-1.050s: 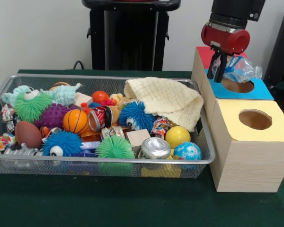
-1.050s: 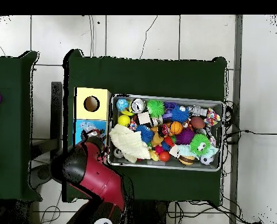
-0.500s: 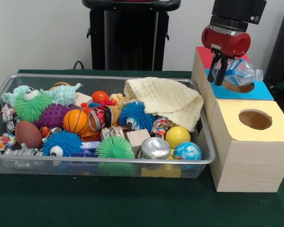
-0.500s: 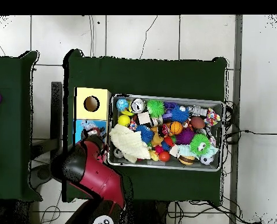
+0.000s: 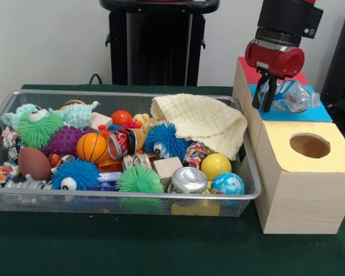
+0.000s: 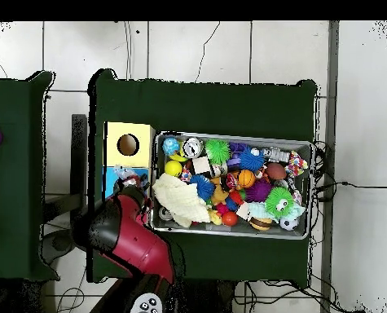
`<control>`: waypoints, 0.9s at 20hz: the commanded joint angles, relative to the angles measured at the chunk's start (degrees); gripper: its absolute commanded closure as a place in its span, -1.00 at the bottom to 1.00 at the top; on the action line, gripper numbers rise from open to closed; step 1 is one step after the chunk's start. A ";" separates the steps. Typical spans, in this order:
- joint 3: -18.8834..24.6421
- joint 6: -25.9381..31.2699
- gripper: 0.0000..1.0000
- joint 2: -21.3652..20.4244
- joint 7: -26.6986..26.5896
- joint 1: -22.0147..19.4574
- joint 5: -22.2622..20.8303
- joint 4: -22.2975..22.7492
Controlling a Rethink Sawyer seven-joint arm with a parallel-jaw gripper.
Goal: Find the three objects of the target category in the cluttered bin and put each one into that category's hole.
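A crushed clear plastic bottle [image 5: 290, 96] lies sideways low over the blue-topped box [image 5: 319, 112] and hides that box's hole. My gripper [image 5: 263, 99] is shut on the bottle's left end, its black fingers [image 5: 268, 96] pointing down. In the overhead view the bottle [image 6: 125, 173] shows on the blue box [image 6: 111, 184], with the red arm [image 6: 131, 236] covering the gripper. The mesh bin [image 5: 126, 198] holds a silver can [image 5: 189, 179], a red can [image 5: 121, 144] and several toys. The bin [image 6: 233, 137] sits right of the boxes in the overhead view.
A yellow-topped box [image 5: 302, 172] with an open round hole [image 5: 310, 145] stands nearest; a red-topped box [image 5: 250, 66] sits behind the blue one. A cream cloth [image 5: 204, 123] drapes over the bin's right end. Balls and spiky toys crowd the bin.
The gripper has come down and slightly right with the bottle. The bottle now sits lower and covers the blue box's hole, which showed before.
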 commanded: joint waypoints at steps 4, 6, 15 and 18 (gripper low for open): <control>12.51 -8.48 1.00 1.65 16.14 -6.65 -4.95 4.17; 13.60 -9.81 1.00 1.21 16.70 -7.95 -6.56 5.24; 16.61 -12.24 1.00 -0.37 18.17 -11.05 -10.10 8.65; 16.80 -13.03 1.00 -0.17 18.18 -10.69 -9.97 9.00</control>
